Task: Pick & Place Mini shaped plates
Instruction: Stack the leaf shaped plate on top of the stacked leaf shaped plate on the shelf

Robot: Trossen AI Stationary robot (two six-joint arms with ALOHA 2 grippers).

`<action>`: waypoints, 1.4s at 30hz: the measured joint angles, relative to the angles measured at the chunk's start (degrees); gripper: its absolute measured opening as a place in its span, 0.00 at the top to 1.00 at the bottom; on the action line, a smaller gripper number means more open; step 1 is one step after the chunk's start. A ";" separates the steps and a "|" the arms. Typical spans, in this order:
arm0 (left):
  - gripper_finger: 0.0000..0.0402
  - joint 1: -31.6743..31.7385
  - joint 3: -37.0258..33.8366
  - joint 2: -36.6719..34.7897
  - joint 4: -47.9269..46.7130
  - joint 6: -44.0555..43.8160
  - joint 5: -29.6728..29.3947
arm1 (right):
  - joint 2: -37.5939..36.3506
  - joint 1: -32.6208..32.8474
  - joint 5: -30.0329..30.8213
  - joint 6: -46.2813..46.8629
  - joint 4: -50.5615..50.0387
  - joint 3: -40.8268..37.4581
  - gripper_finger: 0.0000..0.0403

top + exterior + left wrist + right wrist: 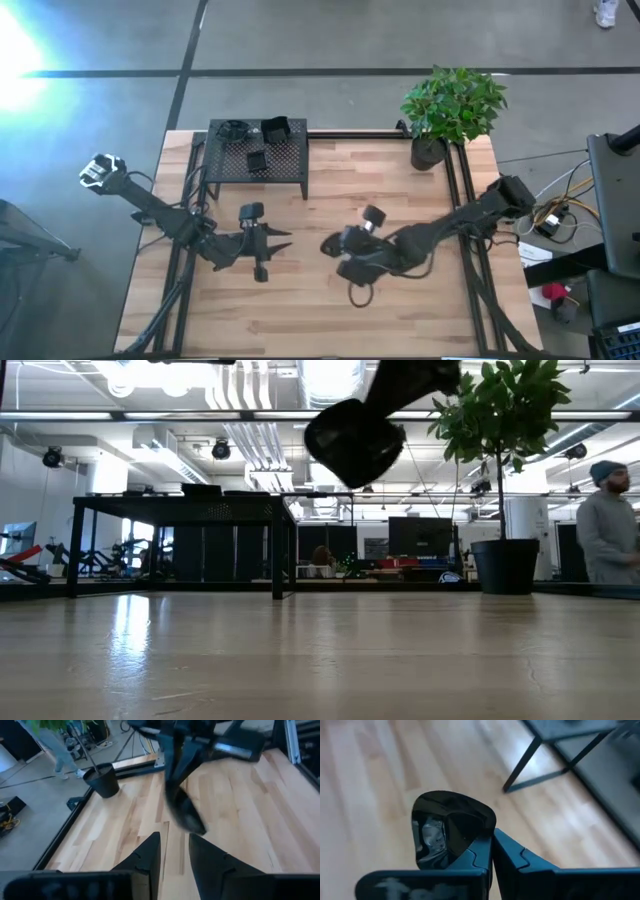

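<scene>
Right arm comes in from the far right edge of the desk (330,310), elbow up near the plant side, and stretches low across toward the middle. Its right pincer (492,851) is pinched tight on the rim of a mini plate (451,832), a glossy black rounded one. From the low cam the plate hangs well above the wood, tilted, nothing under it. In the high view it's roughly mid-desk, a bit right of centre.

Left arm reaches in from the left edge, forearm angled toward the middle, wrist pretty level w/ the desk. Left pincer (174,851) is empty, fingers only narrowly apart w/ a slim gap btw them, pointing straight across at the right pincer and the plate it holds. The two tips sit near each other but apart, bare wood btw them.

Other plates: a couple of small square black ones on the perforated stand (256,158) at the far left-of-centre part of the desk, one square plate (257,160) on the mesh top, another square plate (275,128) at its far edge. Can't tell what the tangled black bit on the stand's far left corner is.

Potted plant (450,108) sits at the far right corner. A person (608,530) in a grey top stands in the room behind, right side of the low cam.
</scene>
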 joint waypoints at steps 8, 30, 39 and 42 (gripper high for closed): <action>0.75 1.12 0.00 3.55 4.72 1.00 -0.30 | 4.71 -0.97 8.99 -4.32 0.05 7.06 0.98; 0.75 3.55 1.18 13.58 17.66 2.69 -7.44 | 5.43 -0.95 10.14 -5.98 1.73 8.03 0.98; 0.75 4.58 2.05 14.27 17.92 0.06 -7.45 | 5.41 -0.95 10.14 -6.83 1.74 8.01 0.98; 0.75 5.83 1.97 16.04 17.55 -1.43 -7.43 | 5.41 -0.95 10.14 -6.86 1.77 7.98 0.98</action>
